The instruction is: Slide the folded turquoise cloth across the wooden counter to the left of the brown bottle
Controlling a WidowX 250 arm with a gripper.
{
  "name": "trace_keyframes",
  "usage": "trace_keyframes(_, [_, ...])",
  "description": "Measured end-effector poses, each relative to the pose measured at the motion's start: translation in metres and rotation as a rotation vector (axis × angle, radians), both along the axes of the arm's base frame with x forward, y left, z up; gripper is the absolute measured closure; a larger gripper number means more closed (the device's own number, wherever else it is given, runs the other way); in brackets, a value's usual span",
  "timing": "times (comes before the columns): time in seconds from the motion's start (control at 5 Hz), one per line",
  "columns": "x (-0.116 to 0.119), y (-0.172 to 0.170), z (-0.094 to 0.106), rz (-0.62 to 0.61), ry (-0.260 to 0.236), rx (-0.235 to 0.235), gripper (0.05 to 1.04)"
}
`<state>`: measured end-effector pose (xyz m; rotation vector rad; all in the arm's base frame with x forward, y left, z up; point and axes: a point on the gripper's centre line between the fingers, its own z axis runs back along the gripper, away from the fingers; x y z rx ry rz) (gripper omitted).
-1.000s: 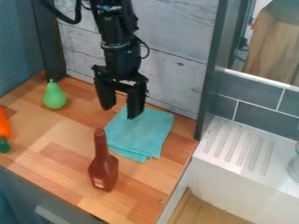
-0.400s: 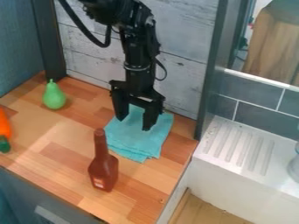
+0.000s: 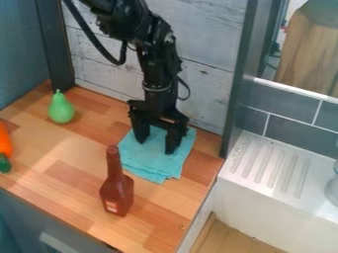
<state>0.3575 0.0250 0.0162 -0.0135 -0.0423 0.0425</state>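
The black gripper (image 3: 155,147) stands open over the upper part of a folded teal cloth (image 3: 153,164), its two fingers apart and pointing down. Cloth shows between and below the fingers; whether the tips touch it I cannot tell. Just left of the cloth's lower part, a reddish-brown bottle (image 3: 117,190) stands upright on the wooden counter (image 3: 63,163). A green pear (image 3: 61,107) sits at the back left of the counter.
An orange carrot (image 3: 5,146) with a green end lies at the left edge. Behind the arm rises a whitewashed plank wall (image 3: 99,64). Right of a dark upright post is a white sink with a ridged drainboard (image 3: 271,165).
The gripper has come right and down, from behind the cloth to over it, staying open. The cloth, bottle, pear and carrot have kept their places.
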Motion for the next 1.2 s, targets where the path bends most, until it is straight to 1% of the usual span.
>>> trace_keyframes(0.2, [-0.004,0.005,-0.007,0.033,0.022,0.007,0.083])
trace_keyframes(0.4, [-0.015,0.028,-0.01,0.108,0.06,0.012,0.083])
trace_keyframes(0.6, [-0.03,0.048,-0.011,0.182,0.079,0.024,0.083])
trace_keyframes(0.8, [-0.041,0.07,-0.01,0.264,0.106,0.075,0.083])
trace_keyframes(1.0, [-0.068,0.089,-0.01,0.337,0.168,0.065,0.083])
trace_keyframes(1.2, [-0.084,0.097,-0.01,0.357,0.216,0.065,0.083])
